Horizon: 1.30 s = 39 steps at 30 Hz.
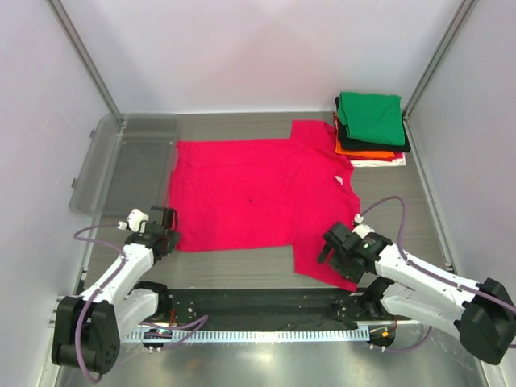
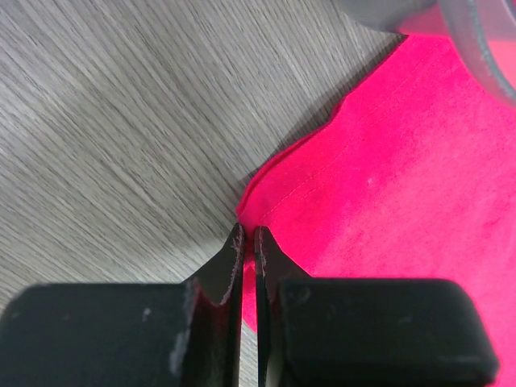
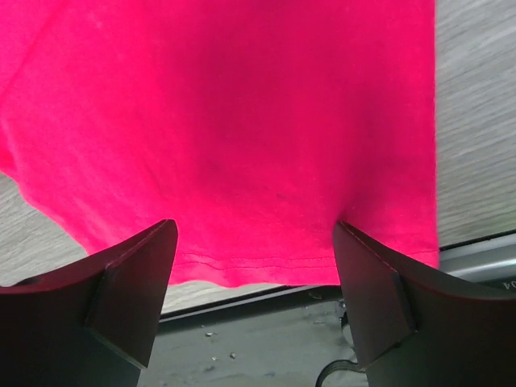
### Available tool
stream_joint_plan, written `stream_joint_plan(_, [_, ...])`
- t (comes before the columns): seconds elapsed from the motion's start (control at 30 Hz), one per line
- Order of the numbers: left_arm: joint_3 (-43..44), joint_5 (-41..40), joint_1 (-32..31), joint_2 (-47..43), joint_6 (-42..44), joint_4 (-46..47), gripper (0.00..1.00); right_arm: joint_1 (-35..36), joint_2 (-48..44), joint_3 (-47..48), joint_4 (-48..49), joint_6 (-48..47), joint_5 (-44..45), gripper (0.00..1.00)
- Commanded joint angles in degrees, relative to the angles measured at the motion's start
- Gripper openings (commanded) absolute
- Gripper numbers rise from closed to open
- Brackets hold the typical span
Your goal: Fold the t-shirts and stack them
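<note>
Sitting at seven o'clock on the bright crimson-pink cloth t-shirt [image 1: 250, 193], your left end effector [image 2: 248, 234] is pressed together (cloth gripped); right end effector [image 3: 256, 230], five o'clock, spread.

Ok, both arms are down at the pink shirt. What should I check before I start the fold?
1. Left gripper at the crimson-pink t-shirt's near hem corner: ok.
2. Left jaws pinching cloth: ok; they are nearly closed, and cloth shows between them.
3. Right gripper holding the near sleeve: not ok; jaws open, straddling its hem.
4. Shirt spread flat: ok.
5. Folded stack clear of the far sleeve: cannot tell; they lie very close.
</note>
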Motion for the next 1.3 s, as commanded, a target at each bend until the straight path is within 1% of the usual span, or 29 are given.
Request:
stream_joint_plan(0.0, [-1.7, 0.7, 0.4, -0.7, 0.6, 0.0, 0.03, 6.3, 0.0, -2.2, 0.6, 9.6, 1.1, 0.82])
stream_joint_plan(0.07, [-1.9, 0.8, 0.5, -1.2, 0.6, 0.0, 0.03, 8.0, 0.4, -3.7, 1.4, 12.6, 1.5, 0.78])
stream_joint_plan(0.1, [-2.0, 0.8, 0.5, -1.4, 0.7, 0.2, 0.03, 8.7, 0.9, -3.8, 1.5, 12.8, 2.0, 0.74])
stream_joint_plan(0.17, [-2.0, 0.9, 0.6, -1.3, 0.8, 0.3, 0.03, 9.5, 1.5, -3.3, 1.3, 13.6, 3.0, 0.68])
stream_joint_plan(0.2, [-2.0, 1.0, 0.6, -1.2, 0.9, 0.4, 0.03, 9.6, 2.1, -3.1, 1.3, 13.5, 3.8, 0.61])
stream_joint_plan(0.23, [-2.0, 1.0, 0.7, -1.3, 0.9, 0.5, 0.02, 9.6, 2.3, -3.0, 1.3, 13.4, 3.8, 0.57])
stream_joint_plan(0.27, [-2.0, 1.1, 0.7, -1.2, 1.0, 0.4, 0.02, 9.6, 2.3, -2.9, 1.4, 13.5, 4.0, 0.46])
stream_joint_plan(0.33, [-2.0, 1.1, 0.7, -1.3, 1.0, 0.4, 0.02, 9.7, 1.7, -2.9, 1.3, 13.4, 3.8, 0.38])
stream_joint_plan(0.4, [-2.1, 1.1, 0.7, -1.7, 1.0, 0.3, 0.02, 9.8, 0.7, -2.9, 0.8, 13.8, 4.0, 0.27])
stream_joint_plan(0.43, [-2.1, 1.0, 0.7, -1.9, 1.0, 0.3, 0.02, 9.8, 0.0, -3.0, 0.6, 13.9, 4.1, 0.17])
stream_joint_plan(0.5, [-2.3, 1.0, 0.7, -2.7, 0.9, 0.0, 0.02, 9.8, -1.9, -2.9, 0.3, 13.7, 4.4, 0.10])
stream_joint_plan(0.53, [-2.3, 1.1, 0.7, -3.1, 1.0, -0.1, 0.01, 9.8, -2.4, -2.9, 0.2, 13.4, 4.4, 0.04])
stream_joint_plan(0.57, [-2.1, 1.2, 0.7, -3.4, 1.1, -0.6, 0.01, 9.8, -3.1, -2.1, -0.2, 13.2, 4.5, 0.01])
stream_joint_plan(0.63, [-1.5, 1.4, 0.7, -5.5, 1.4, -2.3, 0.01, 9.8, -3.7, -0.8, -1.7, 12.0, 4.5, 0.01])
stream_joint_plan(0.73, [0.1, 3.1, 0.7, -9.6, 2.1, -6.3, 0.00, 9.8, -5.4, 3.9, -6.4, 10.6, 6.0, 0.01])
stream_joint_plan(0.77, [0.3, 3.6, 0.7, -10.8, 2.0, -7.5, 0.00, 9.8, -5.9, 7.0, -10.4, 10.5, 7.9, 0.01])
stream_joint_plan(0.83, [0.6, 5.3, 0.7, -15.0, 1.9, -10.6, 0.00, 9.9, -7.8, 10.0, -14.2, 10.0, 9.8, 0.01])
stream_joint_plan(0.87, [0.7, 5.6, 0.7, -16.3, 1.9, -11.6, 0.00, 9.9, -8.5, 12.6, -17.7, 9.9, 10.5, 0.01])
stream_joint_plan(0.97, [0.9, 6.5, -0.2, -21.3, 1.0, -15.6, 0.00, 9.8, -11.5, 16.7, -22.3, 9.6, 12.4, 0.01])
stream_joint_plan(1.03, [0.5, 6.8, -2.0, -22.5, -0.3, -16.1, 0.00, 9.9, -14.3, 18.2, -26.4, 9.0, 13.2, 0.01])
stream_joint_plan(1.1, [0.8, 8.2, -2.5, -22.4, -1.4, -17.0, 0.00, 9.9, -15.8, 20.6, -30.4, 9.0, 14.3, 0.01])
stream_joint_plan(1.2, [2.8, 9.2, -3.7, -22.1, -2.9, -19.3, 0.00, 9.9, -17.4, 23.6, -34.6, 7.9, 15.0, 0.01])
stream_joint_plan(1.27, [5.6, 8.9, -3.9, -22.7, -3.2, -20.7, 0.00, 9.9, -18.0, 25.6, -37.8, 8.3, 16.4, 0.01])
